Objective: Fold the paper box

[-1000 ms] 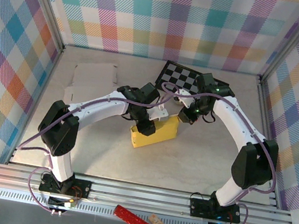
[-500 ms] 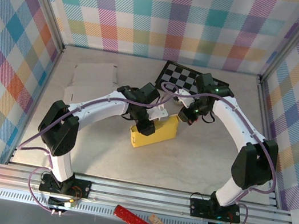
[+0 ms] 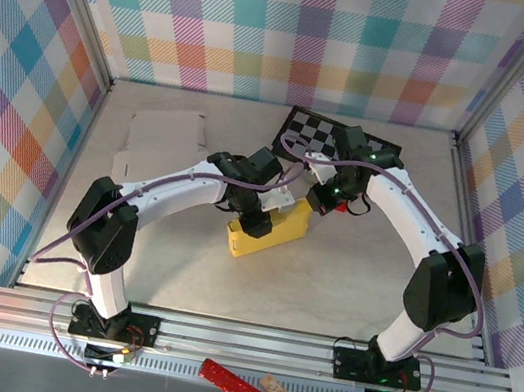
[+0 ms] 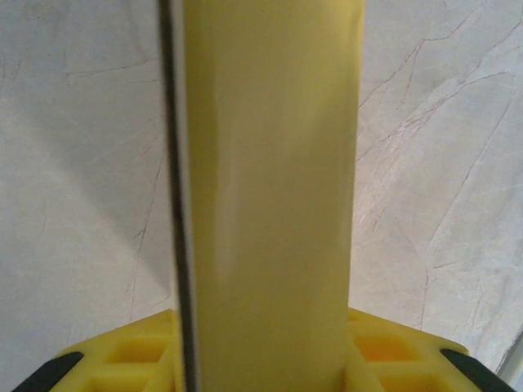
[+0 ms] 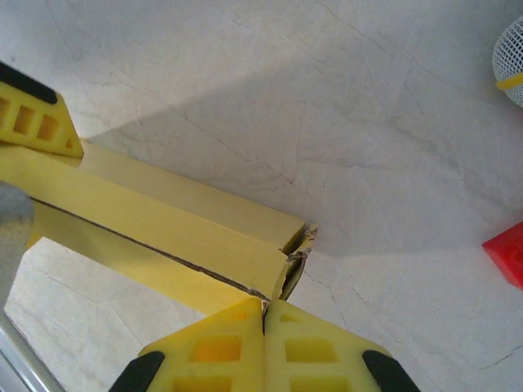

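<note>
Near the middle of the table lies the long yellow paper box, on its side, slanted so that one end points toward the near-left and the other toward the far-right. The left gripper comes down on the box from the far side, its jaws partly open and clamped across the box's width; in the left wrist view the yellow panel runs straight up from between the two yellow fingers.

The right gripper sits at the far-right end of the box with its fingers pressed fully together. Their tips touch the crumpled end flap at that corner; whether a thin edge of paper is caught between them cannot be told. A red block lies on the table just to the right of this gripper, and a white mesh object sits farther off.

Toward the far edge rests a black-and-white checkerboard panel, and a flat white cardboard sheet lies near the far-left corner.
</note>
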